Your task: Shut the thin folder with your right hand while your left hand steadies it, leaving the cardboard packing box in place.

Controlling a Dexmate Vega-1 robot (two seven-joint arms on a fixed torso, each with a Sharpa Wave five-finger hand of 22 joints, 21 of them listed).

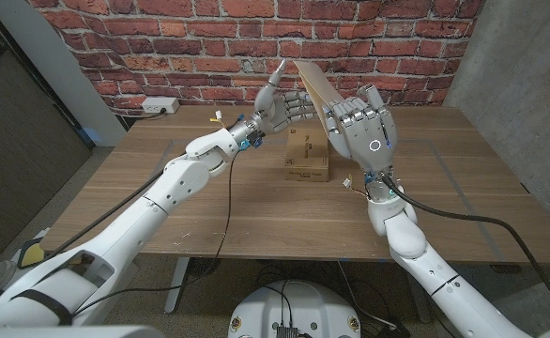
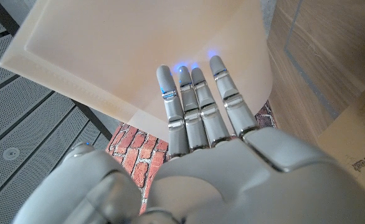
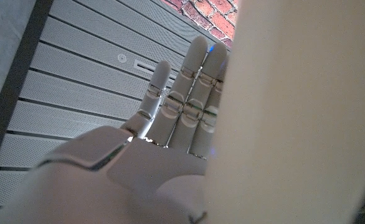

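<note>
The thin cream folder stands on edge above the cardboard box, tilted, between my two hands. My left hand is raised on its left side with straight fingers; in the left wrist view those fingertips lie against the folder's pale sheet. My right hand stands palm-upright against the folder's right side, holding it. In the right wrist view its extended fingers run alongside the folder's cover. The brown box sits mid-table, and its corner shows in the left wrist view.
The wooden table reaches to a brick wall at the back. A white power strip sits at the wall on the left. A concrete pillar stands at the right. Cables trail from both wrists.
</note>
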